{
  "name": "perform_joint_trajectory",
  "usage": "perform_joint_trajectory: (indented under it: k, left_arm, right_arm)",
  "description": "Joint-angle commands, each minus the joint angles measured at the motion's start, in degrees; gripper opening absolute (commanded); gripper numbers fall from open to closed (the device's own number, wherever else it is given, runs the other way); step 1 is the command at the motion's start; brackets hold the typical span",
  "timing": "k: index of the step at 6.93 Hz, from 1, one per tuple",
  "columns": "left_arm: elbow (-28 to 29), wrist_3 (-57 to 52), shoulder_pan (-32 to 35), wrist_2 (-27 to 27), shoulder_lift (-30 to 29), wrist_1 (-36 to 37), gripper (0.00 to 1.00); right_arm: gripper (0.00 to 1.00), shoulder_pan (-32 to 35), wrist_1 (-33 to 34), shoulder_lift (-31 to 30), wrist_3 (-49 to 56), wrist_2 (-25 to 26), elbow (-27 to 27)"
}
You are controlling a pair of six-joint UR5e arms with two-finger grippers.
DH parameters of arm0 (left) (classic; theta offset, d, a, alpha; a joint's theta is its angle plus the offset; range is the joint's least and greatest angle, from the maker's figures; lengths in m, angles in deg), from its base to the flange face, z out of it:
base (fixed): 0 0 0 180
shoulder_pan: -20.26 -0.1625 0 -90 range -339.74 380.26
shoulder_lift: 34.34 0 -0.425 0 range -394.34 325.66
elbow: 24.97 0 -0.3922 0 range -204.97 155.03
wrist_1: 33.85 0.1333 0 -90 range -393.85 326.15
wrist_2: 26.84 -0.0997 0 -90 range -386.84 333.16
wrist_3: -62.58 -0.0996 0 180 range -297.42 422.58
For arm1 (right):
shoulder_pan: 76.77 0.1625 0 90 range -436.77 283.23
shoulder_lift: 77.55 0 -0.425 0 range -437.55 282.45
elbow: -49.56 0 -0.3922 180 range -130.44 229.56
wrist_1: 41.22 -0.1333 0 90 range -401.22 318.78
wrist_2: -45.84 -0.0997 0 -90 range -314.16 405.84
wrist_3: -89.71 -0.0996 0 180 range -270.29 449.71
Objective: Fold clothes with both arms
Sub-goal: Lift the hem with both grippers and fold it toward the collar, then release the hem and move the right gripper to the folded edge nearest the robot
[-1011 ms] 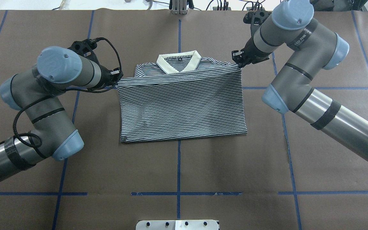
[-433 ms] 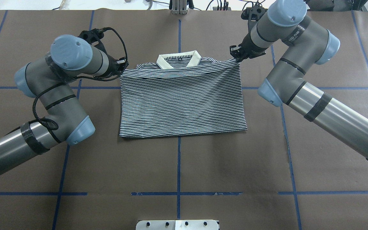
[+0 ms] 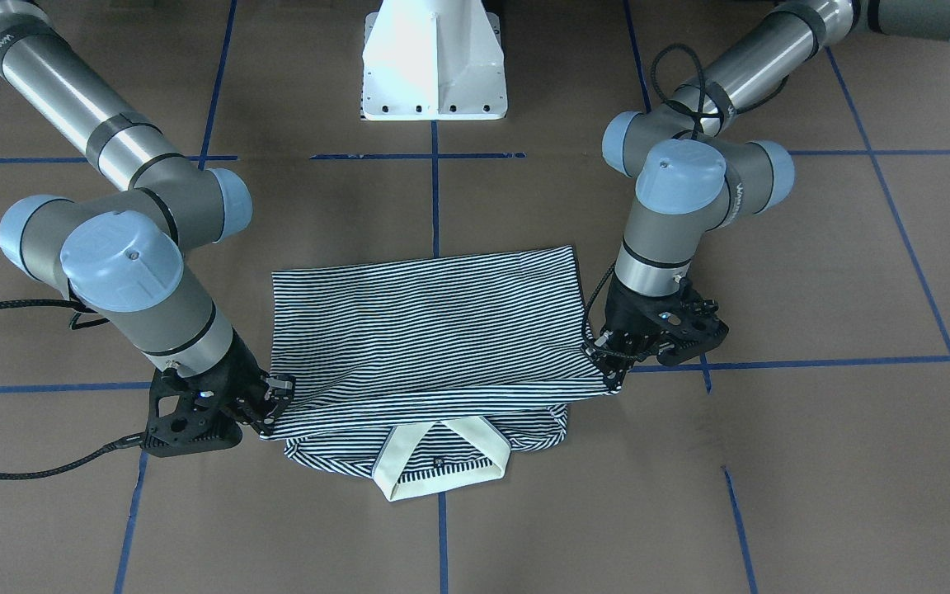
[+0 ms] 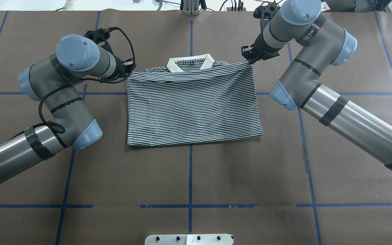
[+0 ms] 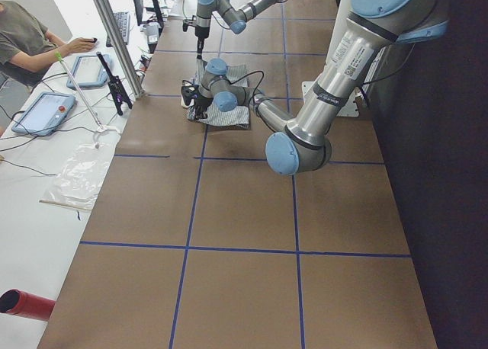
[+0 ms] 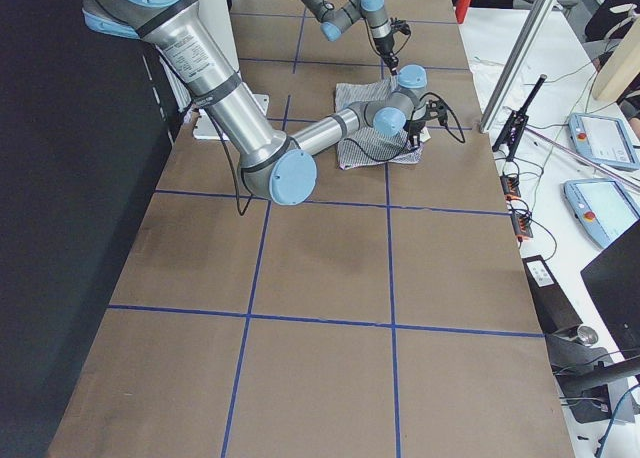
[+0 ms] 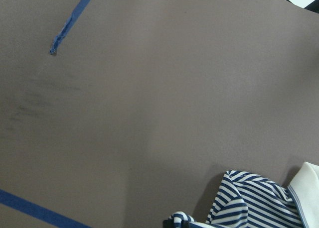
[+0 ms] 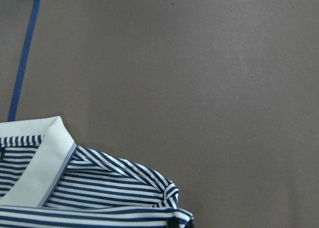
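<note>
Navy-and-white striped polo shirt (image 4: 194,109) lies folded mid-table on brown paper (image 4: 237,170), white collar (image 4: 191,63) at far edge. Grey jointed left arm (image 4: 63,98) and right arm (image 4: 305,78) bend inward; black left gripper (image 4: 128,70) and black right gripper (image 4: 249,58) each pinch a corner of its top layer

A: Surface?
B: All brown paper cover (image 4: 250,170), blue tape grid (image 4: 190,177).
A: Surroundings, left-side view?
B: At 9 o'clock white bench (image 5: 23,235), tablet (image 5: 43,111) on it; aluminium post (image 5: 116,40) at 11; black panel (image 5: 450,174) at 3.
</note>
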Motion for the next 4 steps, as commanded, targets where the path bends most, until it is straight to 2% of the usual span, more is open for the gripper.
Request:
perform_joint_trajectory:
  k: [1,4]
  left_arm:
    - [0.9,0.1,0.1,0.0,-1.1,-0.5,0.0]
    - [0.5,-0.2,0.0,0.1,-1.6,-0.5,0.0]
  right_arm:
    - [0.0,0.2,-0.1,0.2,0.1,0.1,-0.5]
    - [0.0,0.2,-1.6,0.2,-0.4,-0.1,-0.1]
